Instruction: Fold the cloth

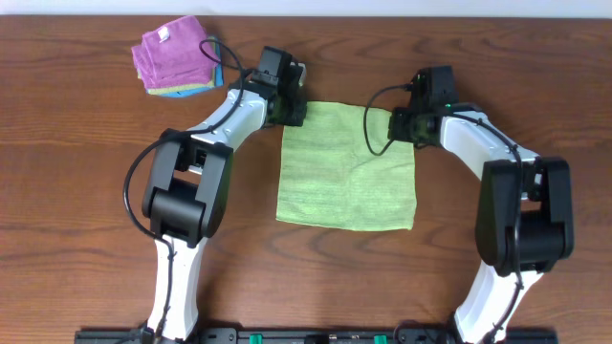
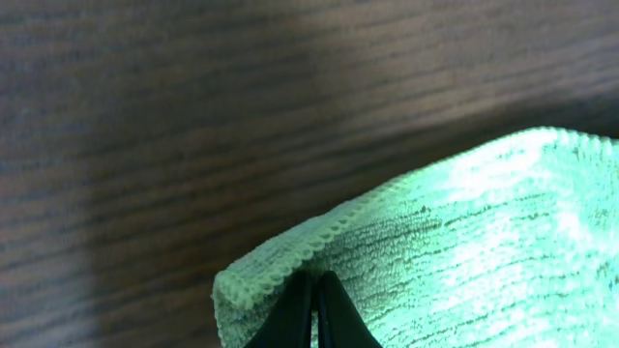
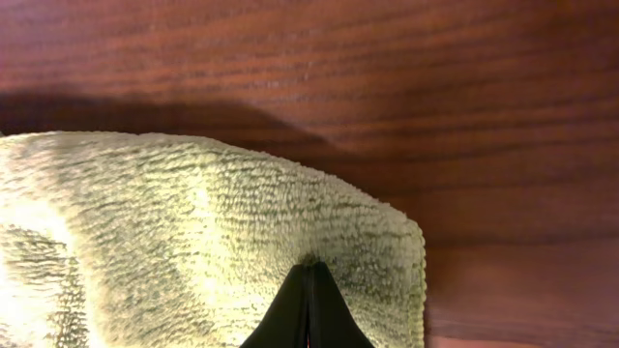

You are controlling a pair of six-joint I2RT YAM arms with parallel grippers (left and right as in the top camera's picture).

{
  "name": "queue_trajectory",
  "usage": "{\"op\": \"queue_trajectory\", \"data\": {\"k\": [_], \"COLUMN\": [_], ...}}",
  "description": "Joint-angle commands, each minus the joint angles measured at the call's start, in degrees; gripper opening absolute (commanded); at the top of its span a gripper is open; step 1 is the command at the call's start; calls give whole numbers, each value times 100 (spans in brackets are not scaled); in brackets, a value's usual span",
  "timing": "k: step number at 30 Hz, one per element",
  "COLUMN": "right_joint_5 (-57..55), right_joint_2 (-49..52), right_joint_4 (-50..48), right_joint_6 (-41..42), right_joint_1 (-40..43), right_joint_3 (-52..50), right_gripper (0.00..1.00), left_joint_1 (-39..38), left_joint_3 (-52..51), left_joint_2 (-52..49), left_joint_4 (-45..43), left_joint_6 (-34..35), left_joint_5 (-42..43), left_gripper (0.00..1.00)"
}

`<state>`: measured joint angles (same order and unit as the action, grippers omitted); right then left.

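Our left pincer (image 2: pixel 311 307) is clenched on the upper-left corner of the cloth (image 1: pixel 344 182), our right pincer (image 3: pixel 308 307) on its upper-right one, so we judge both can carry that edge over together. The cloth lies flat mid-frame on the surface (image 1: pixel 96 191), with the stacked cloths (image 1: pixel 177 57) apart at upper left.

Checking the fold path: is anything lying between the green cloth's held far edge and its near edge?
Nothing lies on it. The left tool and right tool each pinch a far corner of the lime-green cloth; only the right arm's cable loops over its far-right part. The purple-topped cloth stack sits apart, far left.
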<state>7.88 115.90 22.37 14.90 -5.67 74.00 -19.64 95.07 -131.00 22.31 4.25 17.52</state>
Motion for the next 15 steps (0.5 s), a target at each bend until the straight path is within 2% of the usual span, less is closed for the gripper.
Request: {"op": "queue_trajectory", "data": {"k": [1, 9, 10, 12, 15], "right_joint_5": [-37, 15, 68, 310, 442], "right_joint_2": [144, 144, 144, 142, 133], "right_joint_4": [46, 293, 319, 402, 557], "right_joint_6": [11, -15, -15, -15, -15], "right_joint_1": [52, 39, 33, 37, 37], "right_joint_3": [122, 129, 140, 221, 472], "right_gripper": [1, 1, 5, 24, 31], "left_joint_1": [24, 24, 24, 24, 24], "left_joint_3": [-4, 308, 374, 560, 750], "left_joint_2": [-219, -212, -203, -162, -28], "left_joint_4": [225, 378, 415, 551, 636], "left_joint_6": [-44, -46, -46, -76, -155], "left_joint_5": [-219, -262, -262, -264, -264], "left_gripper": [6, 6, 6, 6, 6]}}
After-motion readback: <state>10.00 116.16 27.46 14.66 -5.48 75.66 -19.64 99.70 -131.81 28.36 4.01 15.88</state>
